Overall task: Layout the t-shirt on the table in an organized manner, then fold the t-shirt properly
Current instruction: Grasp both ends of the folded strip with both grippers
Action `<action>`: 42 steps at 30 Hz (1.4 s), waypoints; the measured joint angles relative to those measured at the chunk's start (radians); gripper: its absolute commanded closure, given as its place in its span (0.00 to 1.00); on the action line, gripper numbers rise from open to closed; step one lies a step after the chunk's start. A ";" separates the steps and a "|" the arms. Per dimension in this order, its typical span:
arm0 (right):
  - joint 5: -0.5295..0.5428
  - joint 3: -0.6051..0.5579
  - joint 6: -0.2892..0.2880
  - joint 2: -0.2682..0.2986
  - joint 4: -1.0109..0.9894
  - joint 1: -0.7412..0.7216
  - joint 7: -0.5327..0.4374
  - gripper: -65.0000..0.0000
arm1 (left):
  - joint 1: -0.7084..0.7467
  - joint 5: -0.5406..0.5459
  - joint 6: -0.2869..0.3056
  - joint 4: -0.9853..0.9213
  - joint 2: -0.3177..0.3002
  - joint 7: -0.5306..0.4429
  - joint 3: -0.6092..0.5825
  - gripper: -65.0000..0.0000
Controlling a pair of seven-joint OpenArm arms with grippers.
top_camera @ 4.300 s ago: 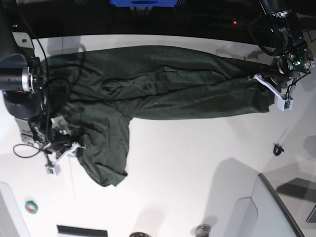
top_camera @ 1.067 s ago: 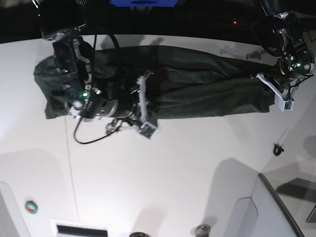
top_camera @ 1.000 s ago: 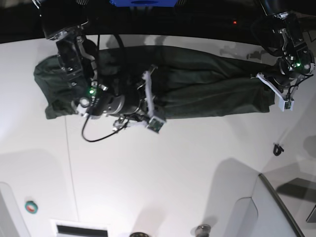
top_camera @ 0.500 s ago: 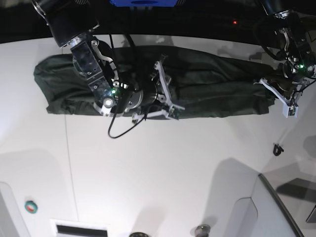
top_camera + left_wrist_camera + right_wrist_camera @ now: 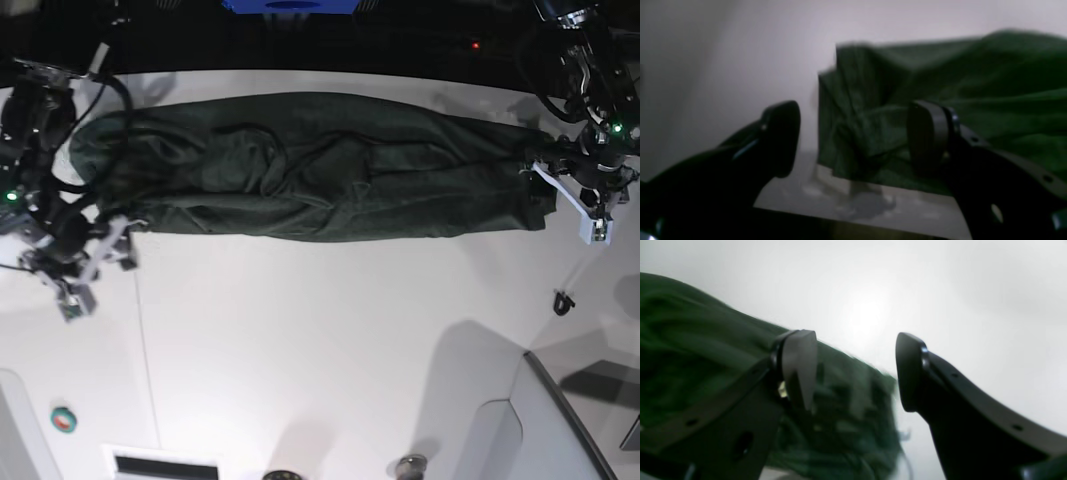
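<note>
The left end effector is standing with its jaws spread apart and nothing between them; in the left wrist view a bunched corner of the t-shirt is lying just past the gap, blurred, with one finger sitting in front of the cloth and the other over bare bench. In the base view this end effector is hanging at the right end of the t-shirt, just beside its edge.

The right end effector is likewise gaping, gripping nothing. In the right wrist view one finger is showing against the dark green folds of the t-shirt, while the other finger is showing against the white bench; the cloth's rumpled end is lying behind and below the gap. Whether either fingertip is touching fabric cannot be told. In the base view this end effector is sitting at the left end of the garment, just below its lower left corner.

The t-shirt is lying across the far part of the bench as one long, narrow, wrinkled band running left to right, with a thin dark seam line crossing the bench surface below its left part.
</note>
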State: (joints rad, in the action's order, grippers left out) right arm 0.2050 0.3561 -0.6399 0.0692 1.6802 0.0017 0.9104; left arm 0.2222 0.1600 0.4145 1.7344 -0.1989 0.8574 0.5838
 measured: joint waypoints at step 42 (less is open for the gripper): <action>0.040 0.032 -0.028 0.087 -0.323 0.042 -0.290 0.98 | 0.063 0.090 0.004 -0.187 -0.051 -0.088 0.135 0.26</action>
State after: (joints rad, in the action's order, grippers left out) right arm 0.2455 0.3882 -0.6678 0.1566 1.3567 0.0437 0.6209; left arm 0.2852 0.2501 0.4183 1.5471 -0.2497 0.7696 0.7185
